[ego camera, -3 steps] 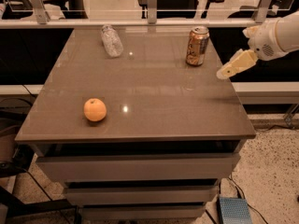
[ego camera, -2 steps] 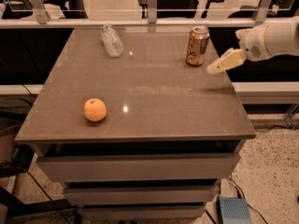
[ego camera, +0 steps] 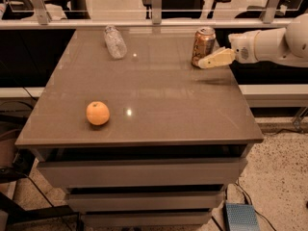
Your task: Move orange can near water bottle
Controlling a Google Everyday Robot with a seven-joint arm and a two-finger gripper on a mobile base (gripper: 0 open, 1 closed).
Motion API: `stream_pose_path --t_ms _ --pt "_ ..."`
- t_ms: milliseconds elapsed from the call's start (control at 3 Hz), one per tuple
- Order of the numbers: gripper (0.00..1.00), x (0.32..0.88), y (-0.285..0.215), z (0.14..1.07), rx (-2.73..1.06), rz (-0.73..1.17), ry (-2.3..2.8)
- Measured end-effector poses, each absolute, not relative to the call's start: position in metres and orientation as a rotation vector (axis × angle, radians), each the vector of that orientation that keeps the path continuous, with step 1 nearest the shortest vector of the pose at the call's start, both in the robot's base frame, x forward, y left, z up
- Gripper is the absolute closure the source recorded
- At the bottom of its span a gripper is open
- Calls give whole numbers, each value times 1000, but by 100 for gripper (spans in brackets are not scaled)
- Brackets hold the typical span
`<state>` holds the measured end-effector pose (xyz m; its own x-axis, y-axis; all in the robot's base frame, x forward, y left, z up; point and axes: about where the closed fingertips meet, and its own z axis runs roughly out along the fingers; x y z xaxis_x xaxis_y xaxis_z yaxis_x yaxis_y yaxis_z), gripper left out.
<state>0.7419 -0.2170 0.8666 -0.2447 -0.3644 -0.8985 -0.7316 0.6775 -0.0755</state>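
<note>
The orange can (ego camera: 204, 44) stands upright near the far right corner of the grey-brown table (ego camera: 159, 105). The water bottle (ego camera: 115, 42) lies on its side near the far edge, left of the can. My gripper (ego camera: 205, 61) reaches in from the right on a white arm (ego camera: 274, 44). Its pale tip is right beside the can's lower right side, touching or nearly touching it.
A round orange fruit (ego camera: 97, 113) sits at the front left of the table. A railing with metal posts (ego camera: 156, 4) runs behind the far edge. Drawers (ego camera: 139, 177) are below the tabletop. A blue box (ego camera: 240, 218) lies on the floor at the right.
My gripper has moved left and down toward the can, from off the table's right edge to right beside it. The can, bottle and fruit have not moved.
</note>
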Motion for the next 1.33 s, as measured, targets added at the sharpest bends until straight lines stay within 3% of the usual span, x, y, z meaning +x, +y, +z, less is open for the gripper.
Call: stream_pose_path --t_ms 333,1333 --pt "17 758 -196 865 -824 520 1822" --pt "88 784 -160 885 -824 590 1723"
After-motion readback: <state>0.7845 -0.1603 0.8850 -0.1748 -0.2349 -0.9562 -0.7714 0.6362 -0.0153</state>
